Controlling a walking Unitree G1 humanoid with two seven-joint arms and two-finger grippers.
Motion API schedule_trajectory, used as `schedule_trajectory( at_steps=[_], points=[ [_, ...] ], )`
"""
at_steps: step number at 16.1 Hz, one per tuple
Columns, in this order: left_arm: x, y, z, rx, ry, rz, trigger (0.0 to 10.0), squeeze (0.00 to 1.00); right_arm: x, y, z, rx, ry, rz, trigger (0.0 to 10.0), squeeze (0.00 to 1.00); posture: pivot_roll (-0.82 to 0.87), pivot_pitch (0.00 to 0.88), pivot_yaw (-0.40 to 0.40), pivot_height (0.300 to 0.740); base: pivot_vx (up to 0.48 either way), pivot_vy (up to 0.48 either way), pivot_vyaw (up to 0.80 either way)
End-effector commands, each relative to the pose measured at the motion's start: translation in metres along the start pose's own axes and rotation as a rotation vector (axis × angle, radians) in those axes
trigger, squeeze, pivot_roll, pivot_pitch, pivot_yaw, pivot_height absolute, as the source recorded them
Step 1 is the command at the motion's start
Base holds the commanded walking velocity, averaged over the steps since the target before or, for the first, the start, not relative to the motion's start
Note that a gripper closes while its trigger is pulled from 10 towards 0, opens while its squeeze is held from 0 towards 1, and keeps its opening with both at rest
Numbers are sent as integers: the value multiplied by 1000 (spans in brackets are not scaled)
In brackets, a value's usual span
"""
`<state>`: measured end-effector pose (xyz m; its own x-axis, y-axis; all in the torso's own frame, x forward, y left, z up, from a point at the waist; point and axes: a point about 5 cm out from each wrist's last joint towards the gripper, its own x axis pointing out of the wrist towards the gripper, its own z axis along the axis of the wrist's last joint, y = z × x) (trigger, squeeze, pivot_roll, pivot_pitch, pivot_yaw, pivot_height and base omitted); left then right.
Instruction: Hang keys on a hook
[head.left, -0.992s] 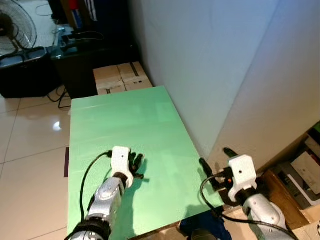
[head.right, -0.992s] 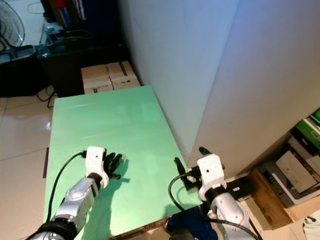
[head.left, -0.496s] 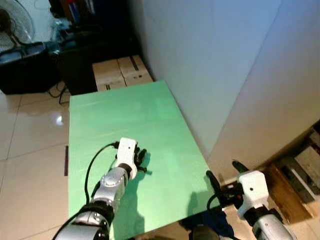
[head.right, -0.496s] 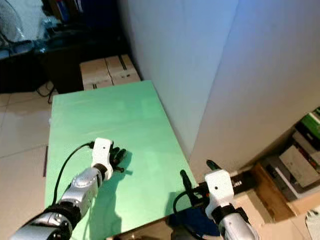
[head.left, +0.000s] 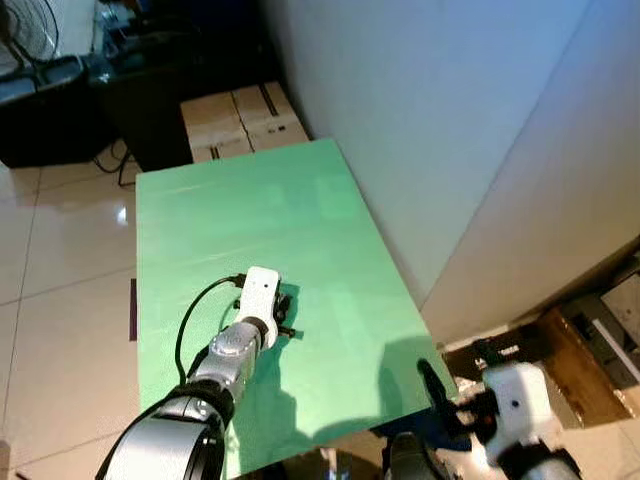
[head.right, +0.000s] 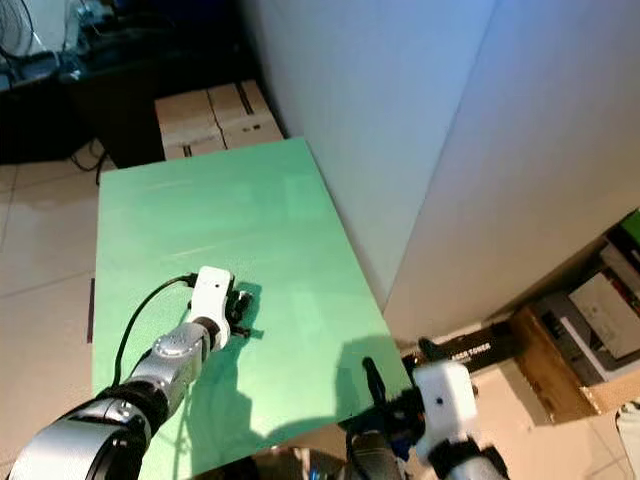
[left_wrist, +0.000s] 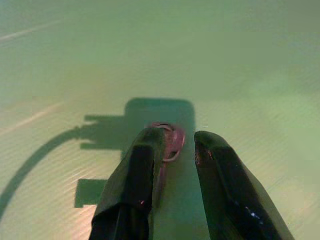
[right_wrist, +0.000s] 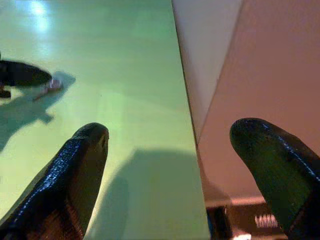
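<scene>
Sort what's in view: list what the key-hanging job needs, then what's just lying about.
For the job:
- keys on the green table
- left gripper, fingers either side of the keys

Lying about:
- cardboard boxes on the floor beyond the table
- right gripper, open, idle at the table's near corner

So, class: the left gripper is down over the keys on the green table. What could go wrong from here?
1. The keys lie flat on the smooth green table, and one finger of the left gripper partly covers the ring, so closing might push them away rather than pinch them.
2. A grip on the thin ring alone may slip when lifted.
3. The right gripper hangs open past the table's edge near the wall and could bump either.
</scene>
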<state>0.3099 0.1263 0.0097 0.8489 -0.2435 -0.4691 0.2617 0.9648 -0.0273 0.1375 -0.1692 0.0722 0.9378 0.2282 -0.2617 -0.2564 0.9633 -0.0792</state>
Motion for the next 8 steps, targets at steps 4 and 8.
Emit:
schedule_trajectory(
  at_steps=[4, 8],
  points=[
    [4, -4, 5, 22, 25, 11, 10000, 0, -13, 5, 4, 5, 18, -13, 10000, 0, -434, 254, 110, 740, 0, 0, 0],
    [5, -4, 5, 37, 44, 27, 10000, 0, -25, 5, 4, 8, 40, -33, 10000, 0, -459, 279, 112, 740, 0, 0, 0]
  ],
)
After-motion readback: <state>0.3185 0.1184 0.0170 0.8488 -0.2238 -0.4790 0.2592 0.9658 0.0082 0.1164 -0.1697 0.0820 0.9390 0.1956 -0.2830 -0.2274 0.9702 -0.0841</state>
